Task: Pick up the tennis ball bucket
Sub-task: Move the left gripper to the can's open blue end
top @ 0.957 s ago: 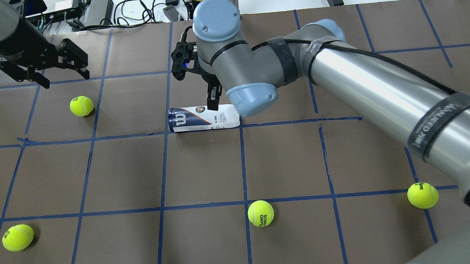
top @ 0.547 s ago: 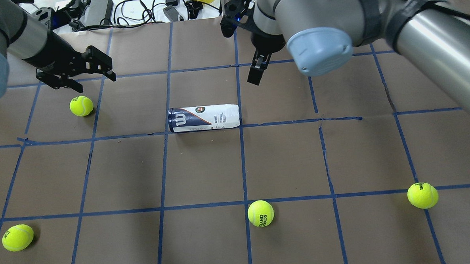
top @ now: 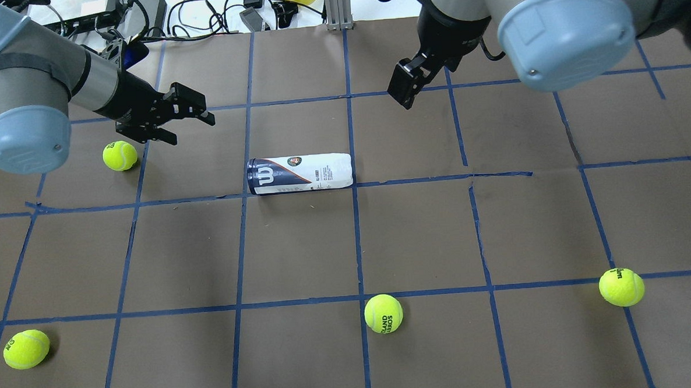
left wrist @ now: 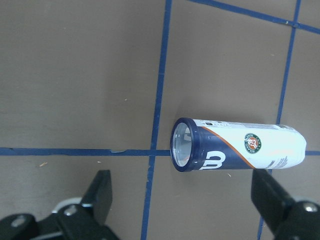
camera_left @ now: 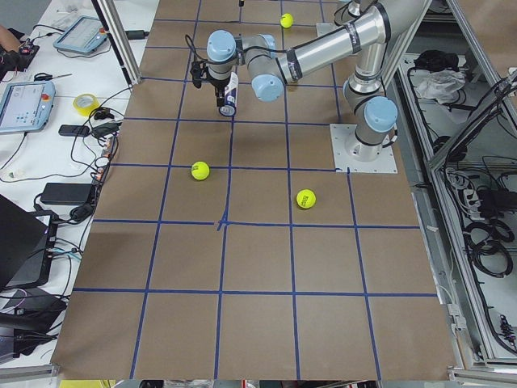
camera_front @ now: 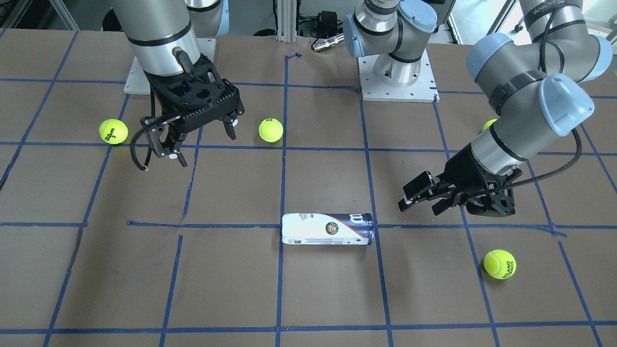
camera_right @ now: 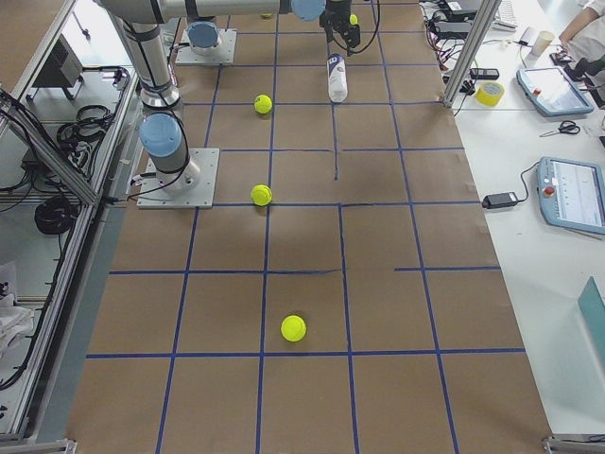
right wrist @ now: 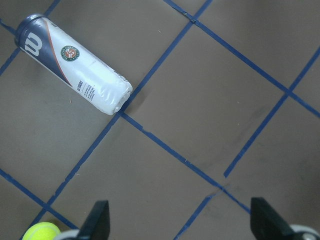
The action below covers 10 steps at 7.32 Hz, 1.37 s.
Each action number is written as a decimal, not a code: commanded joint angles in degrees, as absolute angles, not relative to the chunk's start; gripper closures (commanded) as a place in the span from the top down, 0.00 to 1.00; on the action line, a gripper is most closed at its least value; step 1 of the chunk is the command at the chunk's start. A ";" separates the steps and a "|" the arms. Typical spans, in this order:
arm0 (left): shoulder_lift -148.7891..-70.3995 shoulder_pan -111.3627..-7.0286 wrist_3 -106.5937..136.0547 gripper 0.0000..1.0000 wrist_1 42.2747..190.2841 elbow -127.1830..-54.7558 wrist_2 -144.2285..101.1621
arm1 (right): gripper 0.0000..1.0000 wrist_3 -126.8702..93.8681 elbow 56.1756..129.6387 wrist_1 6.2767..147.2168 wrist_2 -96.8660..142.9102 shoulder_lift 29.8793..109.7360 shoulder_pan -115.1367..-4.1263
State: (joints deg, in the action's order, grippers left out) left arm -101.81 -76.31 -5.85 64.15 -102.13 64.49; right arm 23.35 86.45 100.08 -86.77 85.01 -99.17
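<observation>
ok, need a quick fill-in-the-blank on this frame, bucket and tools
The tennis ball bucket lies on its ___ on the table.
The left tool and right tool both stand ___, neither touching the bucket.
The overhead view shows ___ tennis balls.
The bucket's dark blue rim is nearer the ___ tool.
Missing: side; open; four; left.

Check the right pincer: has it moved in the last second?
Yes. In the overhead view the right pincer has left the can, going up and right across the tape line by its white end.
</observation>
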 commanded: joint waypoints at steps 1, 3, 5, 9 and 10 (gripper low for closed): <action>-105.54 -76.46 -5.98 1.00 60.93 -104.40 59.44 | 1.00 12.08 86.48 93.37 -87.54 88.92 -94.50; -107.92 -77.07 -6.07 1.00 59.33 -106.26 57.92 | 1.00 2.04 86.57 88.69 -88.15 90.26 -94.13; -110.81 -78.66 -6.24 1.00 59.24 -106.52 58.01 | 1.00 2.46 86.57 88.77 -89.55 90.26 -93.87; -113.38 -81.39 -6.15 1.00 57.83 -106.61 58.01 | 1.00 2.72 86.57 88.16 -92.20 90.53 -93.87; -113.55 -81.47 -6.15 1.00 57.83 -106.61 58.01 | 1.00 2.72 86.57 88.07 -92.20 90.53 -93.87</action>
